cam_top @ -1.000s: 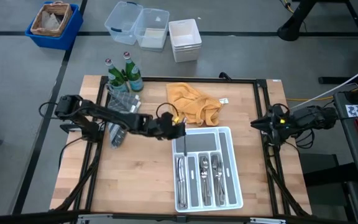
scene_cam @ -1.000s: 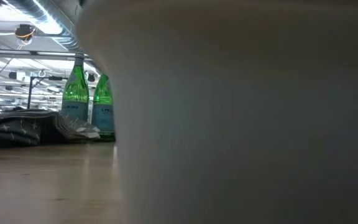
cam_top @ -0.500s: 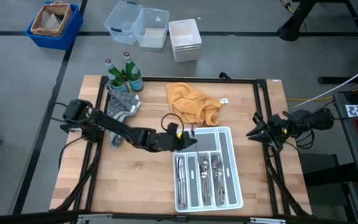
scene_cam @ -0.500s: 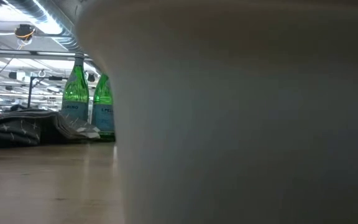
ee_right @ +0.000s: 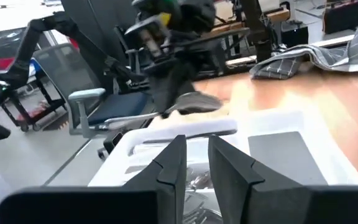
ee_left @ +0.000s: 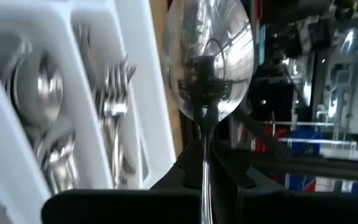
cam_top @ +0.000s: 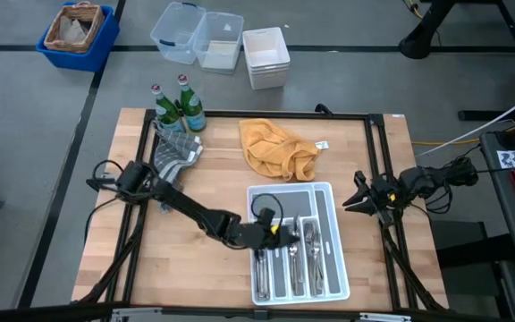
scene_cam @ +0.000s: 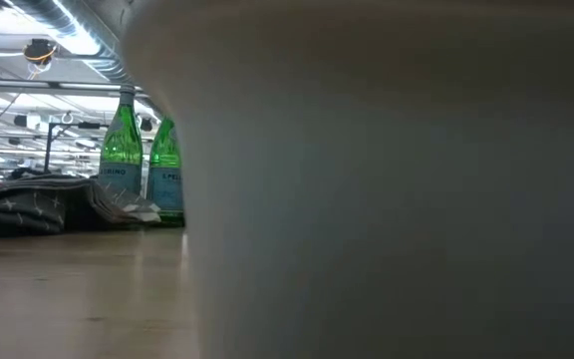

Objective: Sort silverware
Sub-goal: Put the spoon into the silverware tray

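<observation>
- Spoon [ee_left: 209, 59]: clamped by its handle between the jaws of the left gripper [cam_top: 275, 229], bowl pointing forward; it hangs over the white cutlery tray [cam_top: 327, 190], above the middle compartments.
- Silverware already sorted: knives [cam_top: 259, 255], spoons [cam_top: 292, 257] and forks [cam_top: 312, 250] lie in separate lengthwise compartments of the tray.
- Step in hand, judged: placing the spoon. It goes best if the handle is lined up along the spoon compartment, lowered until it nearly rests on the spoons there, and only then released, so it does not bounce into the forks' slot.
- Right gripper [cam_top: 350, 201]: just beside the tray's right edge, jaws slightly apart, holding nothing.
- Change from a second ago: the left arm has stretched from the tray's top left corner to over its middle; the right gripper has moved in toward the tray.
- Beyond: orange cloth [cam_top: 275, 148], green bottles [cam_top: 179, 107] at the table's [cam_top: 195, 268] far side.
</observation>
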Controlling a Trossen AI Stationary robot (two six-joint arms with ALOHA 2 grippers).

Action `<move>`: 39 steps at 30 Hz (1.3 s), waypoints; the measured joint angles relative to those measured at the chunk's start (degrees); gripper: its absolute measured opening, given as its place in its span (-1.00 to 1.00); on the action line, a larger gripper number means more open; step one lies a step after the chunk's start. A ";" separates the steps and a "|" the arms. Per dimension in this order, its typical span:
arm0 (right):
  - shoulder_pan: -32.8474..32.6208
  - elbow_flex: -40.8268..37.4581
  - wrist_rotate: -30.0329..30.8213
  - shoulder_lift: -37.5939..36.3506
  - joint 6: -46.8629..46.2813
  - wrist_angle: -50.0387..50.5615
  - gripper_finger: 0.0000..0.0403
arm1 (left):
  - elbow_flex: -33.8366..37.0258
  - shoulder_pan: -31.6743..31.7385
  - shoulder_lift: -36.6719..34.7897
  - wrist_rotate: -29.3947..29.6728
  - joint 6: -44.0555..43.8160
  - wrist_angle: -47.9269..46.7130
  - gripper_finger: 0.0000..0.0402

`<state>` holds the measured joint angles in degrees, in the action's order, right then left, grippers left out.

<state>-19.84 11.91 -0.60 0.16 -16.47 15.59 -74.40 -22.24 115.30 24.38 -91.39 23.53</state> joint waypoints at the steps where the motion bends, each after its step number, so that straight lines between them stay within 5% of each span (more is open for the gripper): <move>1: 0.00 -0.51 0.06 0.00 -0.11 -0.68 -0.64 | -0.46 -0.66 0.63 0.01 -0.23 -0.10 -0.99; 12: 0.00 -7.55 4.07 0.05 -4.29 -6.44 -0.64 | -3.97 -6.45 6.09 0.68 -2.29 -0.24 -0.99; 39: 0.00 -8.53 4.41 0.42 -5.80 -8.82 -0.64 | -6.71 -2.53 13.64 2.87 -0.85 -2.08 -0.99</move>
<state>-19.84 3.38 3.81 0.58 -22.27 6.77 -81.11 -24.77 128.95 27.24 -92.24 21.45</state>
